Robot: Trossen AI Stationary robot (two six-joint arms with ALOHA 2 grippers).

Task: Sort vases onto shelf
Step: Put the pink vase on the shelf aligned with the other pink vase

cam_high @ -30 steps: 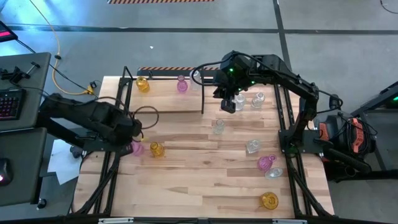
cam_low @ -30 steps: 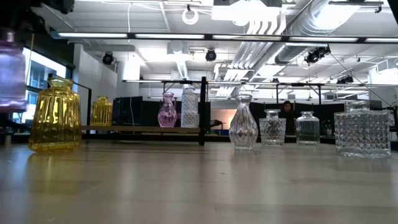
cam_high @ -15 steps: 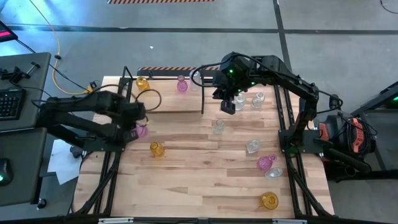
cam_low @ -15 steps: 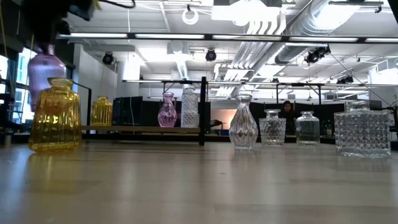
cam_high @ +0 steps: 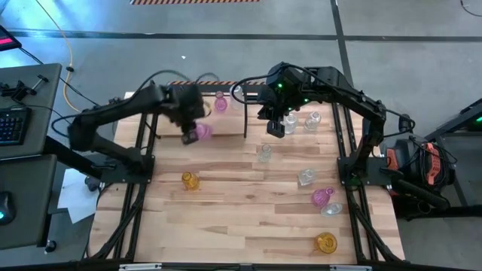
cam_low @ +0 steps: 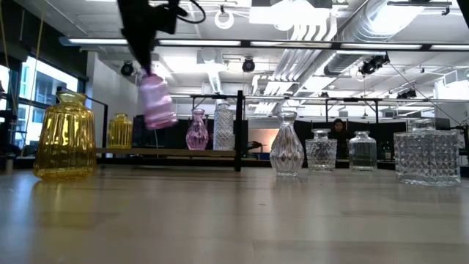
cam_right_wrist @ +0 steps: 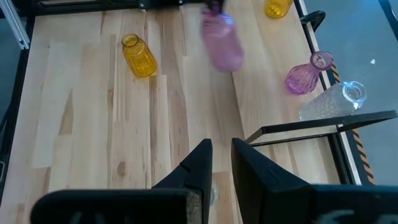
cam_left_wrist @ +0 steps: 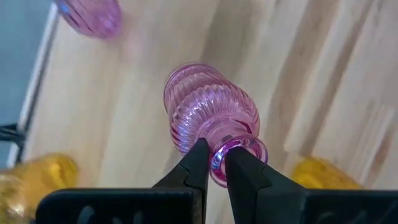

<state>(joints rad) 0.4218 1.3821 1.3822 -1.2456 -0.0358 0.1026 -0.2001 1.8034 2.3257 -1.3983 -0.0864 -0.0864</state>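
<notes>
While no brand, label or readable writing is showing on any of the glassware, the left end effector (cam_left_wrist: 214, 163) is pinching the rim of a ribbed pink glass vase (cam_left_wrist: 208, 118) and holding it in the air above the low black-framed shelf with the pale wood board (cam_high: 226, 126), on the side of the black upright divider (cam_low: 239, 130) nearer the left arm. In the low view the pink vase (cam_low: 157, 103) is hanging tilted, clear of the board.

Already standing on that shelf are a small amber-yellow glass vase (cam_low: 120, 131), a slim-necked pink glass vase (cam_low: 197, 130) and a cut clear glass vase (cam_low: 223, 127) just beside the divider.

The right end effector (cam_right_wrist: 221, 163) is hovering past the divider, above a group of clear glass vases (cam_high: 301, 120), its fingers (cam_right_wrist: 200, 163) standing close together with a narrow gap and gripping nothing.

On the butcher-block desk (cam_high: 248, 218) a large amber ribbed glass vase (cam_low: 64, 136) is standing near the left edge, and more clear vases, a pink bulbous vase (cam_high: 322, 197) and an amber round vase (cam_high: 326, 242) are sitting well apart toward the right side.
</notes>
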